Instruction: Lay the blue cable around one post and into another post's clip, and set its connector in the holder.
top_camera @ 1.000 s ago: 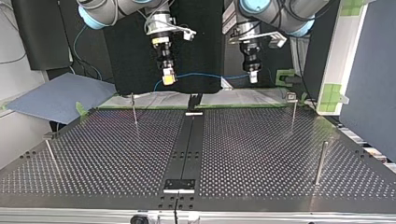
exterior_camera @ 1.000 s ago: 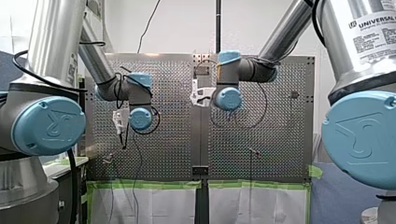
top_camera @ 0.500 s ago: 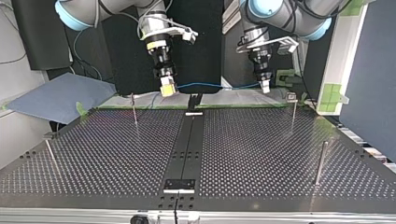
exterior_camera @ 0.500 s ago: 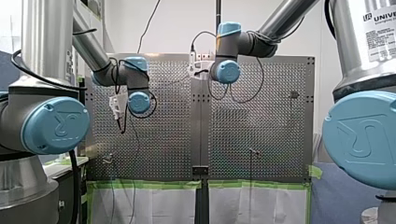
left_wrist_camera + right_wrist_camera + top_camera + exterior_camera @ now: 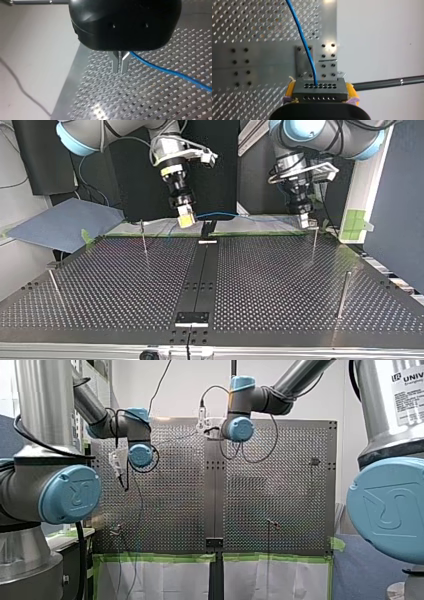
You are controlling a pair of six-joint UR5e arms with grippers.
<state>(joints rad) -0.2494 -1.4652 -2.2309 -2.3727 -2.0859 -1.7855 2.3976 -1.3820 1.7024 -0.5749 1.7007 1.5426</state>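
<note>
1. Running side to side along the table's far edge in the top view, the blue cable hangs nearly level between the two grippers, clear of the surface.
2. Connector: a dark grey block with rows of holes, facing away from the gripper that holds it; the cable leaves the middle of its face.
3. Black holder at mid far edge; the connector sits in the air just to its left in the top view, not in it.
4. My right gripper: yellow pads clamped on the connector's two sides, pointing down, leaning slightly towards the middle.
5. My left gripper: metal fingers almost together, pinching the cable, pointing down, in the air, well away from any post.
</note>
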